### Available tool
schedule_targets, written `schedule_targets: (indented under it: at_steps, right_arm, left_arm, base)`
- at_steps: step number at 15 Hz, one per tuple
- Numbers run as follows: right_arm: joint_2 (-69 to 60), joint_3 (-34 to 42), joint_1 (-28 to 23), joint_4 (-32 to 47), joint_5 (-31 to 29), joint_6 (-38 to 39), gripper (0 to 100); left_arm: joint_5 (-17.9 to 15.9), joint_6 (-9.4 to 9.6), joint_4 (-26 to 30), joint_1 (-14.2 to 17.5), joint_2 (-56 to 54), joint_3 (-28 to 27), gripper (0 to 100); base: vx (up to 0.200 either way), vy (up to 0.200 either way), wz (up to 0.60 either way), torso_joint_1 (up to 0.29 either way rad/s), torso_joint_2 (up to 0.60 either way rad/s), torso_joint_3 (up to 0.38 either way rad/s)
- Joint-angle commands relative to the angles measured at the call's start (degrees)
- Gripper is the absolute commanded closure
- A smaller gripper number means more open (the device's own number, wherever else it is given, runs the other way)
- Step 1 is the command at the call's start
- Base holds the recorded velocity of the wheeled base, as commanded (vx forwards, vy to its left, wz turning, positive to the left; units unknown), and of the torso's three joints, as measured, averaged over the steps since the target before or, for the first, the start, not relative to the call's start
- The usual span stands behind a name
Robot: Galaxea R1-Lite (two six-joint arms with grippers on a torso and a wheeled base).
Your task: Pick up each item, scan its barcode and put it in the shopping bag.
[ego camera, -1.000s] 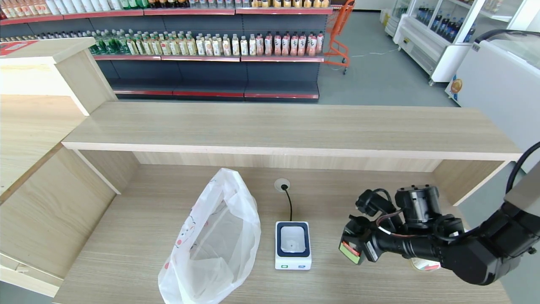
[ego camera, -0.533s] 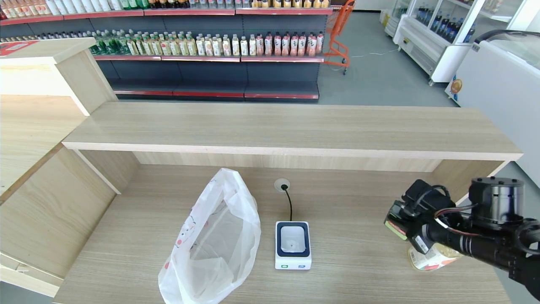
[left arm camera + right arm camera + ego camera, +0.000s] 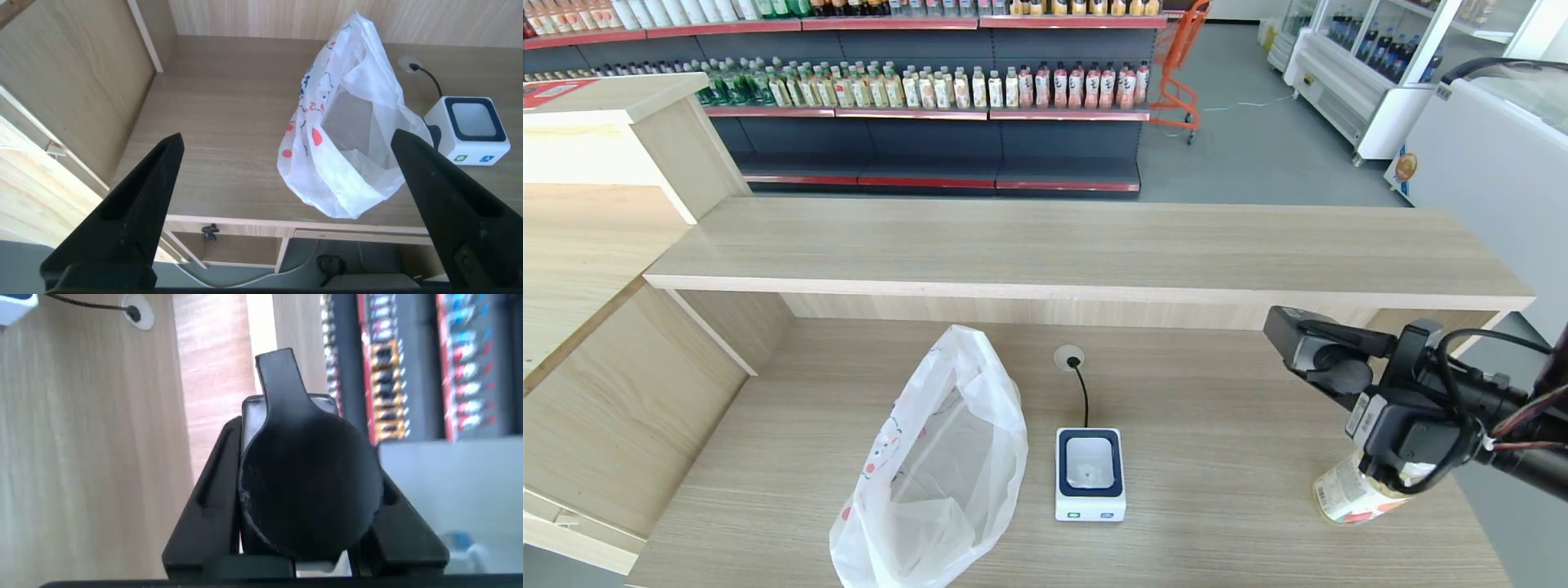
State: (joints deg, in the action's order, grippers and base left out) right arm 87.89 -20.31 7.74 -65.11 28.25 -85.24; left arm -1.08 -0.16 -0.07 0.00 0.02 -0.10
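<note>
Beside the scanner, shopping bag

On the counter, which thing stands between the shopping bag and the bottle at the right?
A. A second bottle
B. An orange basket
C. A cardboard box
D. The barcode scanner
D: in the head view the scanner, white with a dark frame around its window, stands on the counter with the shopping bag on one side and the bottle farther off on the other.
</note>
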Motion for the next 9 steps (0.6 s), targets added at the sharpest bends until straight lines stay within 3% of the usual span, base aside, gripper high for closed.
schedule_targets:
  at_steps: [1,2,4,6,9]
  right_arm:
    - [-0.62,-0.17,1.93,2.71,16.31,-23.75,100]
    - [-0.18,-0.34,4.30,6.84,22.56,-35.00,100]
    - [-0.09,-0.43,8.96,17.82,27.65,-50.47,100]
    - [-0.79,-0.43,9.66,21.78,28.44,-56.53,100]
    - [-2.03,-0.52,9.75,21.78,32.93,-60.05,100]
  left_arm:
    - [-0.06,-0.02,-0.01,0.00,-0.02,0.01,0]
    - [0.03,-0.02,-0.01,0.00,-0.02,0.01,0]
    - [0.03,-0.02,-0.01,0.00,-0.02,0.01,0]
    - [0.03,-0.02,-0.01,0.00,-0.02,0.01,0]
    - [0.03,-0.02,-0.01,0.00,-0.02,0.01,0]
  base:
    - [0.000,0.000,0.00,0.000,0.00,0.000]
    - [0.000,0.000,0.00,0.000,0.00,0.000]
    - [0.000,0.000,0.00,0.000,0.00,0.000]
    - [0.000,0.000,0.00,0.000,0.00,0.000]
    - [0.000,0.000,0.00,0.000,0.00,0.000]
